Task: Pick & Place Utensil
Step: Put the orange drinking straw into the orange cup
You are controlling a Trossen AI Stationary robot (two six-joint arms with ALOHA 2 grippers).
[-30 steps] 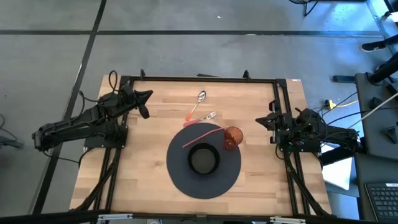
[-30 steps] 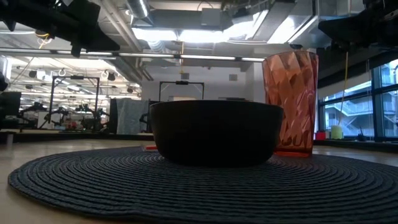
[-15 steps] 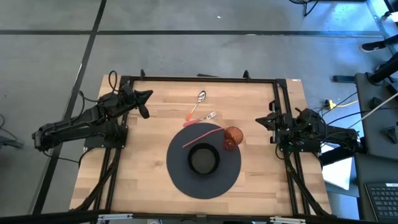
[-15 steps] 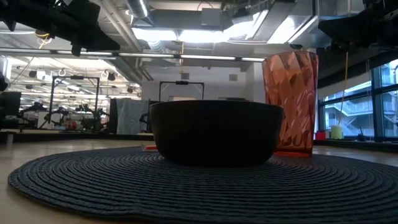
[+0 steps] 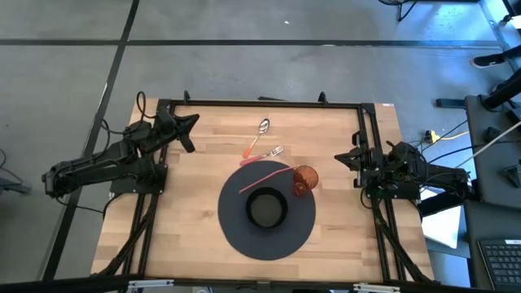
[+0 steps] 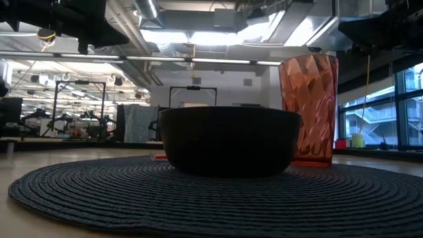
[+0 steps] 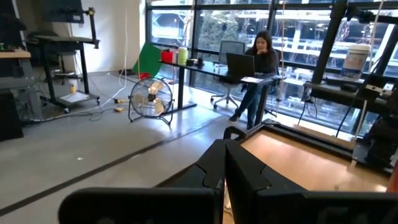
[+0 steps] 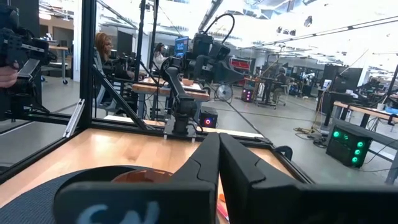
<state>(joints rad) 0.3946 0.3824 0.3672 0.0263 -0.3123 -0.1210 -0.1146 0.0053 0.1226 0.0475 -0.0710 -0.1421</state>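
Apart from some pale lettering on the black gripper at the bottom of the right wrist view, you will find no legible text, label, brand, number or sign in any of the views. The screens and equipment in the room beyond the table are too small or too blurred to read.
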